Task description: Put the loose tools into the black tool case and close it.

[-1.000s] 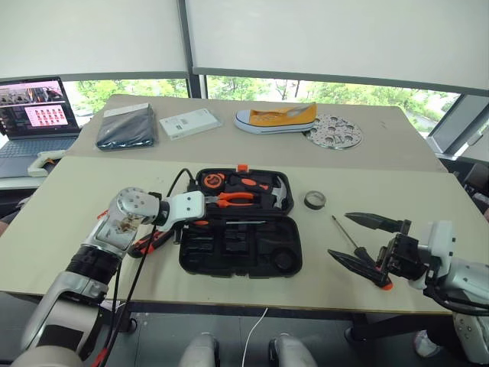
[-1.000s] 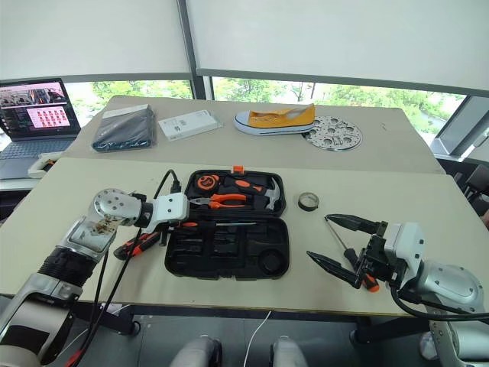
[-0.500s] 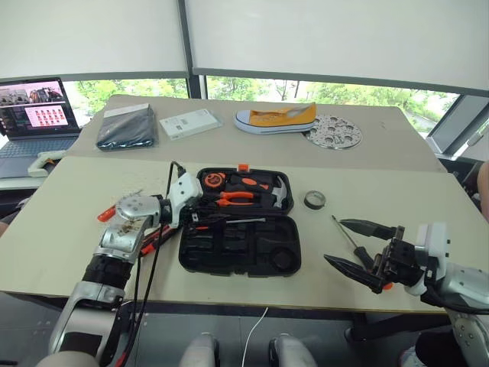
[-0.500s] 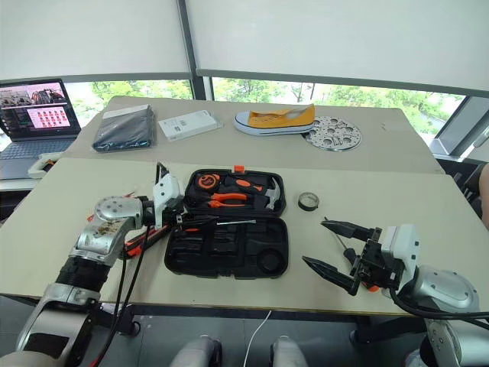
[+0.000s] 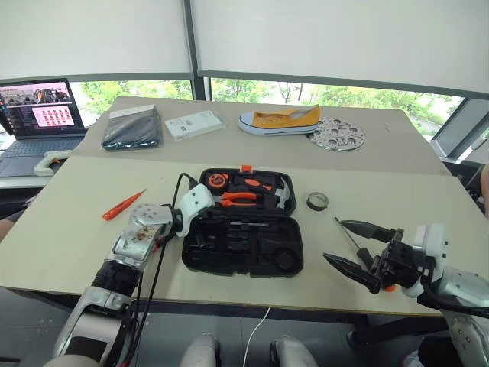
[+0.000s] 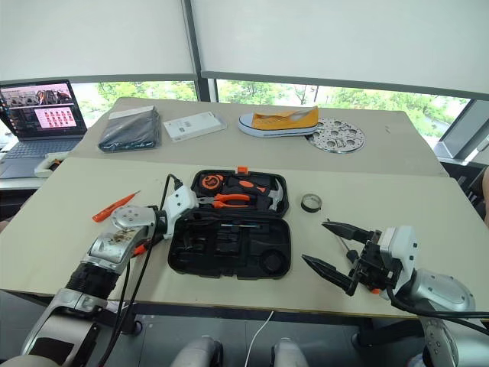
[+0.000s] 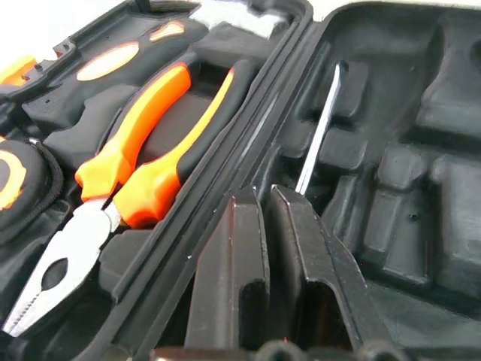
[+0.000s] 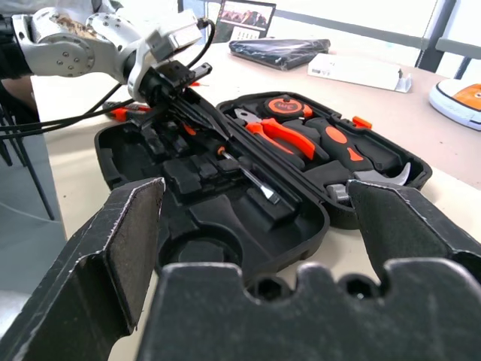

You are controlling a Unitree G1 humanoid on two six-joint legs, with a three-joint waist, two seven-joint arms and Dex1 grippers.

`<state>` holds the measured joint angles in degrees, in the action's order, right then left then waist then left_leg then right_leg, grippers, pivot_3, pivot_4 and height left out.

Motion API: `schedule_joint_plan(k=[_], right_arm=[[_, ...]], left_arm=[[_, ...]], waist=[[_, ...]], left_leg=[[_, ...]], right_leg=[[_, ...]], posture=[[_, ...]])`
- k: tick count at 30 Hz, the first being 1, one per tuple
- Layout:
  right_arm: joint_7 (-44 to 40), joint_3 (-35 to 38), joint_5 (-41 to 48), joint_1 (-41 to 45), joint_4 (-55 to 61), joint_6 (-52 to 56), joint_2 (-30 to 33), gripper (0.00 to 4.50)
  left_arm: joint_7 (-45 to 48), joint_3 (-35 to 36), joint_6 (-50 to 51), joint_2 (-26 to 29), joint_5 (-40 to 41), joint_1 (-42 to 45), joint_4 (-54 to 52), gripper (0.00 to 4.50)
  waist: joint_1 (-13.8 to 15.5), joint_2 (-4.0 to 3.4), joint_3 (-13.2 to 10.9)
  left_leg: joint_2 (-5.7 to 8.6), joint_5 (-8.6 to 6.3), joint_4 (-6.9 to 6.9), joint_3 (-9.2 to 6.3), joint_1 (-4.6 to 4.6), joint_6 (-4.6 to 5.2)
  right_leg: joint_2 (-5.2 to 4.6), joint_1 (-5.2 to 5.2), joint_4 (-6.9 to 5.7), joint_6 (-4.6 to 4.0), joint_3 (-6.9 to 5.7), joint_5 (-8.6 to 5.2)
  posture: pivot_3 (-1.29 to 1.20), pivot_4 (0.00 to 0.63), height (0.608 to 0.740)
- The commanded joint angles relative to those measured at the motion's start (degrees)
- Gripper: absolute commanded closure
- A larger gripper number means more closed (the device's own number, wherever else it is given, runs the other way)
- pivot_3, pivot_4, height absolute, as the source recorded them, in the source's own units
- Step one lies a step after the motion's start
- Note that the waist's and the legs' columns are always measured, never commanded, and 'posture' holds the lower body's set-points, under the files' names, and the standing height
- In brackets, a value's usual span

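A beige worktop [image 5: 76, 199] carries a black tool case [image 5: 243, 233] lying open, its ribbed moulded slots facing up; the far half holds orange-handled pliers [image 5: 235, 197], a hammer [image 5: 276, 191] and a round tape measure [image 5: 217, 181]; a screwdriver [image 8: 244, 171] with a bright steel shaft lies in the near half along the hinge. The left pincer [image 7: 274, 226] sits at the case's left end over that shaft, its two black fingers pressed almost together; the left wrist view shows them just above the shaft's handle end, though whether they pinch it cannot be told. The right pincer [image 5: 359, 245] hovers spread wide over the worktop to the right of the case, above a black-and-orange-handled screwdriver [image 5: 350, 235]. A slim orange screwdriver [image 5: 122, 205] lies loose to the left; a small dark tape roll [image 5: 317, 201] sits right of the case. The head views also show a yellow shoe [image 5: 279, 119], a perforated metal disc [image 5: 336, 134], a grey pouch [image 5: 132, 127] and a laptop [image 5: 38, 115] further back.
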<state>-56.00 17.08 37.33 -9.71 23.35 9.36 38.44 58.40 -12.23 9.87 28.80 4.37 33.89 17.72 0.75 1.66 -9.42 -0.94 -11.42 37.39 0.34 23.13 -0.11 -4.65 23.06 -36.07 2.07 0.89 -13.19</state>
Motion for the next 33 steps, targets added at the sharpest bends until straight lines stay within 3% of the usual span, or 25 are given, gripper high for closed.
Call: schedule_joint_plan(k=[1,6,9,15,19,22,26,29,33], right_arm=[[1.26,0.66,0.77,-0.63,2.34,0.02,-1.07,0.0],[3.22,3.03,0.35,-3.07,3.05,-0.77,-1.83,0.0],[3.05,7.03,3.58,-7.74,4.1,2.12,-0.75,0.0],[3.1,14.97,-4.34,-20.67,1.61,-6.46,-4.65,0.0],[9.24,18.06,-10.7,-28.04,-1.49,-6.0,-8.04,0.0],[9.2,18.3,-12.11,-31.46,-3.48,-7.29,-9.82,0.0],[11.9,18.83,-11.7,-30.9,-2.03,-4.31,-9.76,0.0],[12.32,17.13,-5.72,-28.12,5.79,5.45,-4.87,0.0],[17.07,14.42,-2.9,-17.74,8.7,18.7,3.56,0.0]], left_arm=[[0.76,-1.93,-0.68,-1.39,-1.11,-0.89,3.42,4.14],[3.24,3.78,-4.71,-3.04,5.51,-1.34,3.11,4.14],[9.48,9.51,-6.57,-1.97,13.28,-2.44,0.92,3.46],[21.91,15.6,-6.55,7.57,21.78,-10.14,-7.72,1.48],[21.31,18.79,-3.6,10.2,25.58,-19.21,-16.09,0.03],[24.45,19.56,-5.16,11.63,26.73,-27.25,-19.24,0.03],[26.37,20.82,-5.44,11.25,29.83,-31.11,-20.45,0.03],[29.15,21.21,-3.86,9.95,35.37,-31.83,-23.74,0.03],[27.19,20.08,-4.68,7.69,35.48,-32.34,-27.21,0.03]], waist=[[0.06,-0.12,0.07],[0.09,-0.16,0.09],[0.07,-0.15,0.08],[-0.41,-0.11,0.05],[-0.33,-0.2,0.08],[-0.32,-0.22,0.08],[-0.45,-0.24,0.07],[-0.72,-0.38,0.08],[-1.1,-0.34,0.08]], left_leg=[[0.0,0.0,0.0,0.0,-0.01,0.0],[-0.01,0.0,0.08,-0.01,0.0,0.0],[0.0,0.0,0.09,-0.01,0.19,0.0],[-0.07,-0.09,-0.08,-0.02,0.19,0.11],[-0.23,-0.09,-0.16,-0.01,0.05,0.1],[-0.26,-0.1,-0.16,0.0,0.01,0.08],[-0.35,-0.34,-0.17,-0.19,0.03,-0.32],[-0.33,-0.36,-0.16,-0.13,0.04,-0.35],[-0.32,-0.25,-0.15,-0.07,-0.01,-0.18]], right_leg=[[0.0,-0.01,0.0,0.0,0.0,0.0],[0.0,-0.03,-0.01,0.01,0.0,0.01],[0.0,0.13,0.01,0.03,0.01,0.02],[0.07,0.21,0.03,-0.25,0.02,-0.03],[-0.04,0.14,0.03,-0.36,0.05,-0.24],[-0.21,0.15,0.05,-0.51,0.06,-0.34],[-0.37,0.24,0.05,-0.52,0.07,-0.36],[-0.54,0.25,0.05,-0.5,0.03,-0.35],[-0.46,0.17,0.04,-0.45,0.01,-0.32]], posture=[[0.0,0.15,0.74],[0.0,0.15,0.74],[0.0,0.15,0.74],[0.0,0.15,0.74],[0.0,0.15,0.74],[0.0,0.15,0.74],[0.0,0.15,0.74],[0.0,0.15,0.74],[0.0,0.15,0.74]])
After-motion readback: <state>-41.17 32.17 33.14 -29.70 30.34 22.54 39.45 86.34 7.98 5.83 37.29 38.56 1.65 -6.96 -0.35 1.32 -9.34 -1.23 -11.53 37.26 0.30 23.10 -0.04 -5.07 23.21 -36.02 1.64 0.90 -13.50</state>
